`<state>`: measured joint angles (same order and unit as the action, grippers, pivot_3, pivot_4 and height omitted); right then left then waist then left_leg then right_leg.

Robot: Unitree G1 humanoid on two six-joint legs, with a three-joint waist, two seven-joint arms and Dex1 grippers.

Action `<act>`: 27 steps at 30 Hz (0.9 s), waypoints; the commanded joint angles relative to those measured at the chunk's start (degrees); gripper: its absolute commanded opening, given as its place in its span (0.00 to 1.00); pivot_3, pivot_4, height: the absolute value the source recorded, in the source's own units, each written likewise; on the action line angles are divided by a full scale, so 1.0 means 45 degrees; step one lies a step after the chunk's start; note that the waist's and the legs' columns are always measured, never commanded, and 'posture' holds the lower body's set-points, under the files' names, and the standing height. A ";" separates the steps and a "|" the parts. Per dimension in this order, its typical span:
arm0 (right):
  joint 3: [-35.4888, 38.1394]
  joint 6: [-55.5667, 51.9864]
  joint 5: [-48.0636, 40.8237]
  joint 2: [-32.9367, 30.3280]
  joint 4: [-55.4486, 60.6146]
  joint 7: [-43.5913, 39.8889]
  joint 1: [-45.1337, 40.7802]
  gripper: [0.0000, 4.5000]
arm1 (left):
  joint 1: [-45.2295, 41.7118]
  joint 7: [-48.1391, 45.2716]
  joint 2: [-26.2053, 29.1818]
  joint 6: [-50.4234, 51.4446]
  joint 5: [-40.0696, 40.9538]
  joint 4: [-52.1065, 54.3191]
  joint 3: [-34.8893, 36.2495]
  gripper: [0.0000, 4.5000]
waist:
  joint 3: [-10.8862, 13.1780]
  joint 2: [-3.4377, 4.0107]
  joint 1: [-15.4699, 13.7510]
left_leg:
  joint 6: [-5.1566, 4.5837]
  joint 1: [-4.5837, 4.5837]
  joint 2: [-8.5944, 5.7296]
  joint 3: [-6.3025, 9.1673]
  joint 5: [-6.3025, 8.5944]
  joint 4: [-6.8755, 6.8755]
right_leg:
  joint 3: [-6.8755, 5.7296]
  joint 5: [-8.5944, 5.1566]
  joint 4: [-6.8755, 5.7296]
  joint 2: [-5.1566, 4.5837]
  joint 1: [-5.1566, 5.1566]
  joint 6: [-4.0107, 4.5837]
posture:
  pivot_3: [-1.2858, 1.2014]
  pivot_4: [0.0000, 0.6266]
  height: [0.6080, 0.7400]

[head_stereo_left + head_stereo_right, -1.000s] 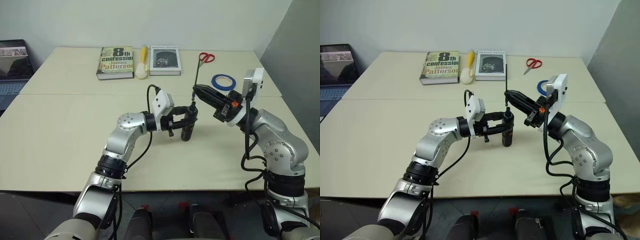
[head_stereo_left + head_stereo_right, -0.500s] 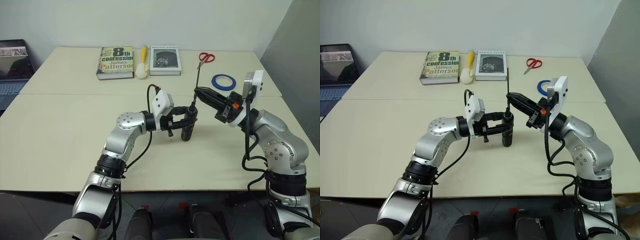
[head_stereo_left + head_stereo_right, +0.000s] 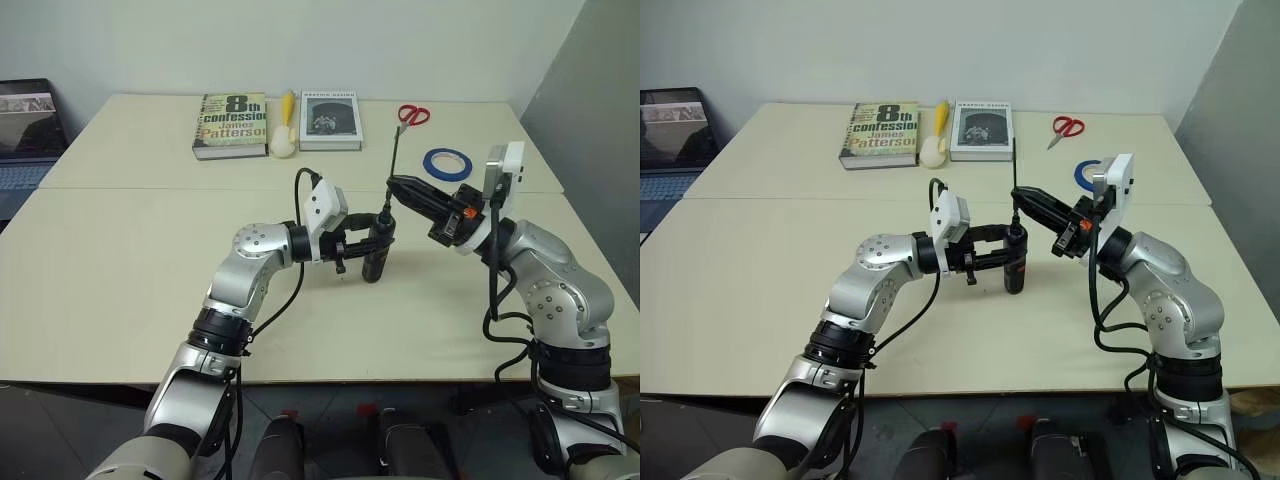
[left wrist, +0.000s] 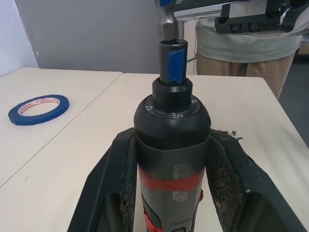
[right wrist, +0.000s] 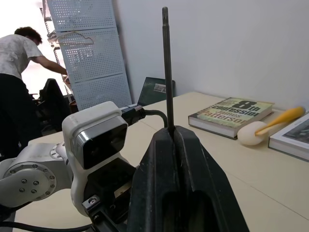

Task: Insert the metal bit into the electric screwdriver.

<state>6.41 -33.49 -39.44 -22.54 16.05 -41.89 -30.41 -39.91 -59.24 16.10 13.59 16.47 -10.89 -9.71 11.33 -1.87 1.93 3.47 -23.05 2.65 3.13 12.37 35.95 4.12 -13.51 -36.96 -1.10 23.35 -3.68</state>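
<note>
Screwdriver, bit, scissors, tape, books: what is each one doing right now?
Electric screwdriver: upright, clamped in the left end effector.
Metal bit: upright, pinched by the right end effector, lower end at the screwdriver's socket.
Scissors: lying closed.
Tape roll: lying flat.
Books: closed.

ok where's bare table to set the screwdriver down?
Widest bare patch: the table on the robot's left, between the laptop and the left arm. Also the near edge in front of both arms. Crowded: far edge with books, scissors, and tape roll by the right gripper.
</note>
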 commanded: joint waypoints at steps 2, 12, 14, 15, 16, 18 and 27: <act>0.0014 0.0237 0.0002 -0.0273 0.0167 -0.0204 0.0013 0.00 | -0.0180 -0.0183 0.0057 0.0076 0.0030 0.0262 -0.0129 0.37 | 0.0000 0.0000 0.0001 | 0.0000 0.0000 0.0000 0.0000 0.0000 0.0000 | 0.0000 0.0000 0.0000 0.0000 0.0000 0.0000 | 0.52 0.24 1.00; 0.0058 0.0160 -0.0198 -0.0293 0.0319 -0.0093 -0.0029 0.00 | -0.0225 -0.0160 0.0019 0.0039 -0.0022 0.0176 -0.0136 0.37 | 0.0000 0.0000 0.0000 | 0.0000 0.0000 0.0000 0.0000 0.0000 0.0000 | 0.0000 0.0000 -0.0001 0.0000 0.0000 -0.0001 | 0.52 0.24 1.00; 0.0079 0.0135 -0.0261 -0.0267 0.0389 -0.0061 -0.0057 0.00 | -0.0223 -0.0148 0.0014 0.0031 -0.0044 0.0149 -0.0148 0.37 | 0.0000 0.0000 0.0000 | 0.0000 0.0000 0.0000 0.0000 0.0000 0.0000 | 0.0000 -0.0001 0.0000 0.0000 0.0000 0.0001 | 0.52 0.24 1.00; 0.0090 0.0124 -0.0297 -0.0252 0.0432 -0.0042 -0.0073 0.00 | -0.0216 -0.0142 0.0010 0.0027 -0.0053 0.0142 -0.0154 0.37 | 0.0000 0.0000 0.0000 | 0.0000 0.0000 0.0000 0.0000 0.0000 0.0000 | 0.0000 -0.0001 -0.0001 0.0000 0.0000 0.0000 | 0.52 0.24 1.00; 0.0101 0.0118 -0.0322 -0.0241 0.0461 -0.0021 -0.0109 0.00 | -0.0214 -0.0140 0.0002 0.0033 -0.0053 0.0134 -0.0157 0.37 | 0.0000 0.0000 0.0000 | 0.0000 0.0000 0.0000 0.0000 0.0000 0.0000 | 0.0000 -0.0001 -0.0001 0.0000 0.0000 0.0001 | 0.52 0.24 1.00; 0.0135 0.0115 -0.0350 -0.0228 0.0477 0.0022 -0.0156 0.00 | -0.0200 -0.0143 -0.0005 0.0056 -0.0044 0.0149 -0.0162 0.37 | 0.0000 0.0000 -0.0001 | 0.0000 0.0000 0.0000 0.0000 0.0000 0.0000 | 0.0000 0.0000 -0.0001 0.0000 0.0000 -0.0001 | 0.52 0.24 1.00; 0.0213 0.0326 -0.0218 -0.0238 0.0416 0.0144 -0.0336 0.00 | -0.0184 -0.0223 0.0008 0.0075 -0.0054 0.0114 -0.0215 0.37 | 0.0000 0.0000 -0.0003 | 0.0000 0.0000 0.0000 0.0000 0.0000 0.0000 | 0.0000 0.0001 -0.0001 0.0000 0.0000 -0.0002 | 0.52 0.24 1.00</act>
<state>6.38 -33.18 -39.57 -23.36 16.05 -41.49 -30.42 -40.10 -59.41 16.14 13.63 16.25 -10.94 -9.77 11.33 -1.87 1.92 3.47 -23.04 2.65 3.14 12.36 35.95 4.12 -13.51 -36.96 -1.10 23.35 -3.69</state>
